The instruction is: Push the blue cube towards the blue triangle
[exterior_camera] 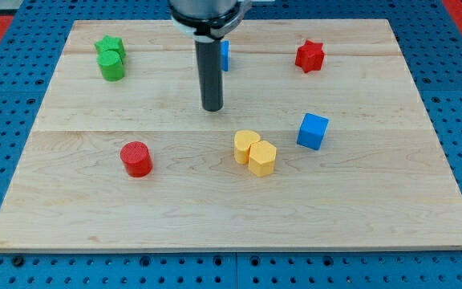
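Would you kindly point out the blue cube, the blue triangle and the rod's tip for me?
blue cube point(312, 131), camera view, on its front face.
blue triangle point(225, 54), camera view, on the sliver showing right of the rod.
my tip point(212, 107), camera view, at the rod's very end.

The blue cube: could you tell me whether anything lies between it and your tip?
Nothing visible does. My tip stands up-left of the blue cube; the yellow blocks lie below that line.
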Available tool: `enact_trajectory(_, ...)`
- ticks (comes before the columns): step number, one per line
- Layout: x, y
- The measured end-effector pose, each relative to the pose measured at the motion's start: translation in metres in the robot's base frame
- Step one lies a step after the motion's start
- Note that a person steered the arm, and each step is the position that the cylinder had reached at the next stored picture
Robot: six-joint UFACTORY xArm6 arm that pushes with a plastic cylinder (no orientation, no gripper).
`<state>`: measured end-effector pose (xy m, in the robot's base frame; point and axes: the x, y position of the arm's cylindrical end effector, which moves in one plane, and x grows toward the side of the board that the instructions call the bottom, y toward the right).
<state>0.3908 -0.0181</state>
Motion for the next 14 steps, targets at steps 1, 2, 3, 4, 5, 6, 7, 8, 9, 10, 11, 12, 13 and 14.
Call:
enact_trajectory(1,0.0,0.071)
enact_trajectory(2,0.0,0.148)
enact_trajectory(3,0.042,0.186)
enact_trajectory(4,0.098,0.167)
enact_trajectory(5,0.096,0.133)
enact_trajectory(6,0.071,0.133)
enact_trajectory(7,0.048,0.13)
enact_trajectory(8,0.023,0.129)
enact_trajectory(9,0.023,0.166)
enact_trajectory(10,0.018,0.167)
enact_trajectory(11,0.011,0.144)
enact_trajectory(12,-0.005,0.128)
enact_trajectory(13,-0.009,0.142)
enact_trajectory(14,-0.015,0.146)
